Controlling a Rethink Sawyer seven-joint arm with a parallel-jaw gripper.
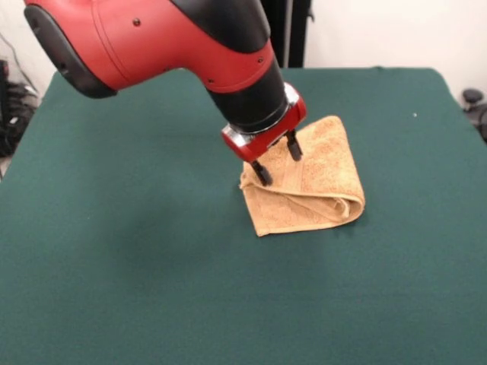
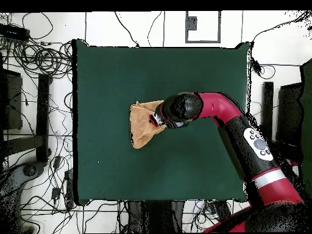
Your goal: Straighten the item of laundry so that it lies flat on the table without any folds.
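Observation:
The tan towel (image 1: 312,190) lies folded over on itself in a rough wedge on the green table (image 1: 122,251), right of the middle in the front view. Its near edge shows stacked layers and a rounded fold at the right. My gripper (image 1: 277,161) hangs over the towel's left part, tilted, with its two black fingers (image 1: 261,172) spread apart and empty, tips just above or touching the cloth. In the overhead view the towel (image 2: 141,125) sits left of centre on the table (image 2: 201,79), and the gripper (image 2: 157,119) covers its right edge.
Cables (image 2: 42,58) and equipment lie on the floor around the table in the overhead view. The arm (image 2: 231,122) reaches in from the lower right.

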